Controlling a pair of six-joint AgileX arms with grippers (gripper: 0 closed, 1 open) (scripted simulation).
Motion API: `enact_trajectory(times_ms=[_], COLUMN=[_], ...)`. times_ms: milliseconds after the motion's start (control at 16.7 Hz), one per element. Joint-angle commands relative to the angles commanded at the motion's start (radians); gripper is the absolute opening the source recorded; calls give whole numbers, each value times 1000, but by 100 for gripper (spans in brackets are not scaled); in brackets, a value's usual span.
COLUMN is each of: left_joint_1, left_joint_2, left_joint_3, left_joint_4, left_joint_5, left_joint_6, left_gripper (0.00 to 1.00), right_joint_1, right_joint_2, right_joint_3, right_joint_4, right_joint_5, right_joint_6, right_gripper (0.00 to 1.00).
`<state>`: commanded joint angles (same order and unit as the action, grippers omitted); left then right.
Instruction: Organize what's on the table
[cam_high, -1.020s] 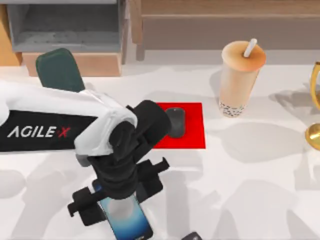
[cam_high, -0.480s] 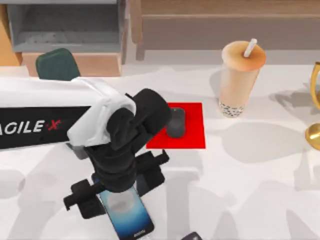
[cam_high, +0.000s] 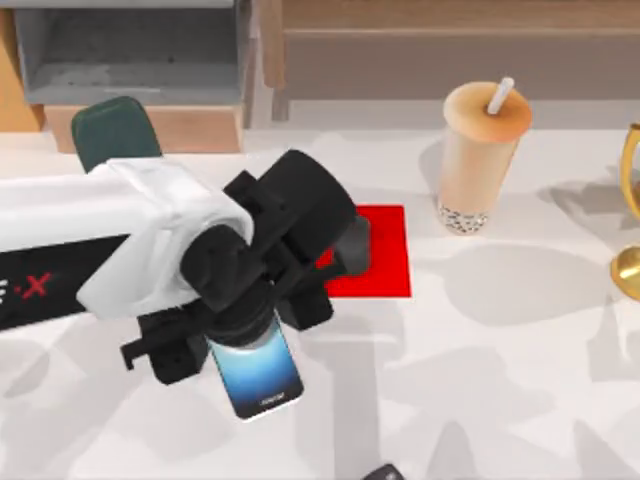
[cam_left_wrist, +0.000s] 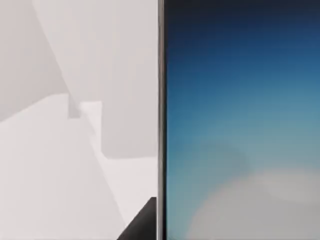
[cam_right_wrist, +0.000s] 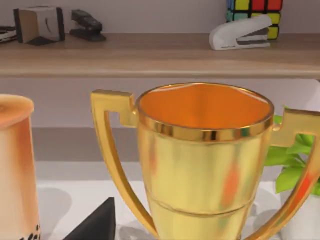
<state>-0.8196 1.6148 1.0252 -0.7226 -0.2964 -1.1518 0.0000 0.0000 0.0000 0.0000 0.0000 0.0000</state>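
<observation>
We are holding the phone (cam_high: 255, 368) in our left gripper (cam_high: 215, 335), fingers apparently clamping its upper end. Its long axis is pointing toward the worktop (cam_high: 500, 340) near edge, left of the red mat (cam_high: 385, 262).

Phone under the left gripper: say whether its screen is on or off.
On. The phone faces screen-up at the left gripper, showing a blue-to-white wallpaper; the left wrist view shows that lit gradient too.

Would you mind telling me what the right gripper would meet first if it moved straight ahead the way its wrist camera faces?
Most likely the gold trophy, which stands directly ahead in the right wrist view; how far off is unclear.
</observation>
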Motion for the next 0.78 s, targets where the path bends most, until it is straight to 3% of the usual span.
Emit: enact_trajectory(times_ms=[240, 420, 600, 780], left_joint_1=[27, 37, 57, 86], left_joint_2=[-46, -49, -59, -65], left_joint_3=[-1, 26, 49, 50], left_joint_4=[77, 134, 188, 213], left_joint_5=[-344, -548, -669, -706], left_joint_6=[77, 147, 226, 251], left_gripper=[0, 0, 0, 0], right_joint_1=[0, 0, 0, 0], right_joint_2=[0, 0, 0, 0], right_joint_3=[0, 0, 0, 0], right_joint_4=[0, 0, 0, 0], right_joint_5=[0, 0, 0, 0], right_joint_6=[0, 0, 0, 0], right_gripper=[100, 100, 100, 100])
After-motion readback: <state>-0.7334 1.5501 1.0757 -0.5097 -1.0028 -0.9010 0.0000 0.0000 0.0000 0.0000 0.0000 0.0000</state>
